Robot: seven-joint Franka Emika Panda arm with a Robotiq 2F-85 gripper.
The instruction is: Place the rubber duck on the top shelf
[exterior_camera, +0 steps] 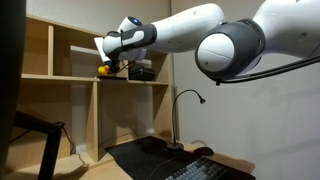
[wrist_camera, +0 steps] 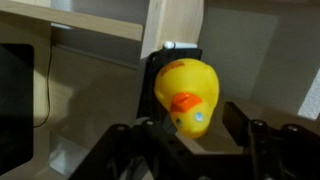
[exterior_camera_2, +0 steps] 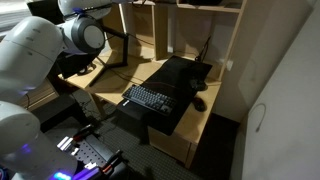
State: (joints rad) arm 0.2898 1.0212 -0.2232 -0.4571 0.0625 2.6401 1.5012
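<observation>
The rubber duck is yellow with an orange beak and fills the middle of the wrist view, appearing upside down between my gripper's two black fingers. In an exterior view the duck is a small yellow spot at the gripper, just above the board of the top shelf of the pale plywood unit. The gripper is opening at the duck. An upright shelf panel stands right behind the duck.
A black box-like object lies on the same shelf board beside the gripper. A black gooseneck lamp stands on the desk below. A keyboard lies on a dark mat, and a mouse on the wood beside it.
</observation>
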